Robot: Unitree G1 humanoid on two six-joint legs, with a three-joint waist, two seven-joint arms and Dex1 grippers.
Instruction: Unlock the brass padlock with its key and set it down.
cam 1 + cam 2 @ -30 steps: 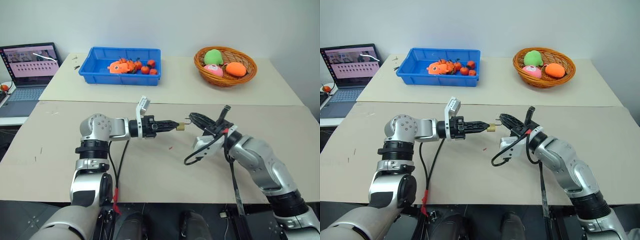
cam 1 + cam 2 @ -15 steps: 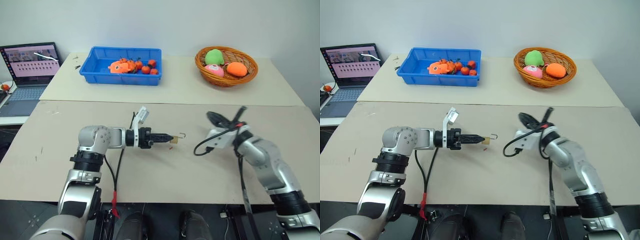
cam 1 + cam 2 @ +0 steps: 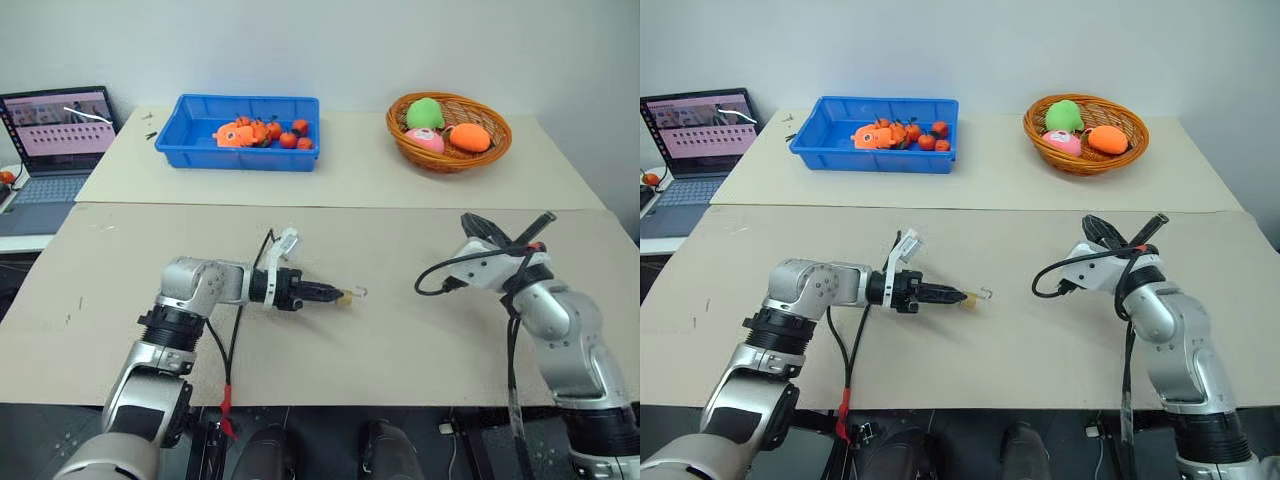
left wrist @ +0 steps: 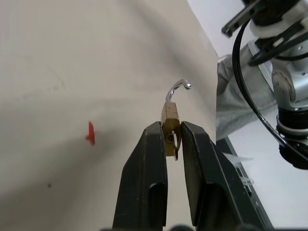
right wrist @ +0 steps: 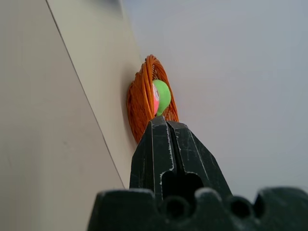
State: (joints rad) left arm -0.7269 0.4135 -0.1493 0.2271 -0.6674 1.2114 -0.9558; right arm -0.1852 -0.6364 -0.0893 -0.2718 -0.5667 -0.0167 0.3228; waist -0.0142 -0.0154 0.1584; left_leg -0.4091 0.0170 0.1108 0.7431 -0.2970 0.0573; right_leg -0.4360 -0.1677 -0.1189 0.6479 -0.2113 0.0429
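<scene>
Padlock first: the tiny yellow-gold brass padlock [image 4: 170, 126] is pinched by its body between the left gripper [image 4: 171, 139]'s two black jaws, which are nearly closed on it, just above the beige counter [image 3: 380, 340] near its middle. Its thin silvery shackle [image 4: 176, 89] is swung open, hooked end free in the air. Something small and silvery sits at the lock's lower end between the jaws, maybe the tiny metal key, but I honestly can't tell. A small red speck [image 4: 90, 133] lies on the counter close by. The right gripper [image 5: 167, 126] is well off to the right, jaws pressed fully together with nothing in them, pointing toward the woven orange basket [image 3: 449, 132] of plush fruit. A blue plastic bin [image 3: 240, 132] sits at the back left.
</scene>
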